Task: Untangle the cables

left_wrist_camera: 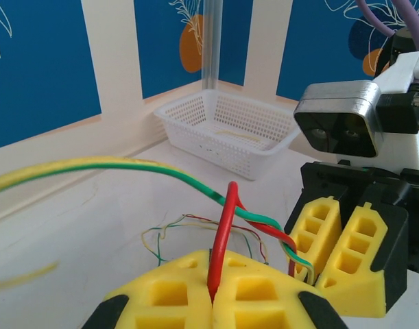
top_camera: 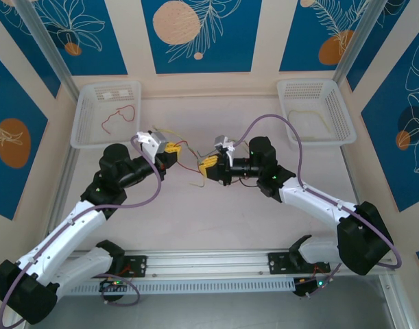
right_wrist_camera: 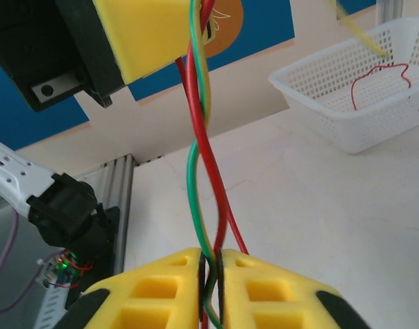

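In the left wrist view my left gripper [left_wrist_camera: 212,293] is shut on a red cable [left_wrist_camera: 223,233], which rises from between its yellow fingers. A green-and-yellow cable [left_wrist_camera: 127,163] twists round the red one and runs to my right gripper [left_wrist_camera: 336,264]. Seen from the right wrist, my right gripper [right_wrist_camera: 210,288] is closing on the green cable [right_wrist_camera: 193,205], with the red cable [right_wrist_camera: 221,209] twisted beside it up to the left gripper [right_wrist_camera: 147,34]. From above, both grippers [top_camera: 171,156] [top_camera: 208,168] face each other mid-table. A thin tangle of cables [left_wrist_camera: 195,226] lies on the table.
A white basket [top_camera: 82,127] at the back left holds a loose red cable [top_camera: 120,116]. A second white basket [top_camera: 339,113] at the back right holds a pale yellow cable [top_camera: 308,113]. An aluminium rail [top_camera: 209,264] runs along the near edge.
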Controlling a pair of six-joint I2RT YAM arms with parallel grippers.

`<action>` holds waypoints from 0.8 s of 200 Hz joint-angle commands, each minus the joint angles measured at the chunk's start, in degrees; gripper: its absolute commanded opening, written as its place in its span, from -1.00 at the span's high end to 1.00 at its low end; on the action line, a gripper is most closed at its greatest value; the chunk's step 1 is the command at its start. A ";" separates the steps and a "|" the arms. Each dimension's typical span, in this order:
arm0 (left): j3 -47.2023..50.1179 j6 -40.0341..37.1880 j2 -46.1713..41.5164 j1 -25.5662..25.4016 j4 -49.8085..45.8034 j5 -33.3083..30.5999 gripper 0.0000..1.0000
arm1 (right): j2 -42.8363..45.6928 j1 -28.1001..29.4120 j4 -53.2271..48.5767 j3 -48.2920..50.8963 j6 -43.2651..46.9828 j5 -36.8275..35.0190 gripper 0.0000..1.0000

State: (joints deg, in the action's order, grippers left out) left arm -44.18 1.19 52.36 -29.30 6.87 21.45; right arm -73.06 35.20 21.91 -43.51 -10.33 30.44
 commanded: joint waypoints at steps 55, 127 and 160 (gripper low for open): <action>0.15 0.90 -0.86 0.38 2.53 1.20 1.00 | 1.85 -1.56 0.89 -0.50 0.58 -1.13 0.82; 0.41 0.87 -1.20 0.39 2.36 0.83 1.00 | 2.06 -2.19 1.21 -0.84 0.57 -2.08 1.00; 1.63 0.58 -2.84 0.46 2.79 -2.53 1.00 | 3.28 -2.98 -1.32 -0.21 0.41 -11.45 1.00</action>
State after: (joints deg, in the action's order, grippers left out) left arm -43.70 1.43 51.72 -29.30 7.42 21.02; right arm -72.10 32.97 21.87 -43.51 -10.04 27.03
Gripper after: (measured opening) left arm 0.044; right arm 0.043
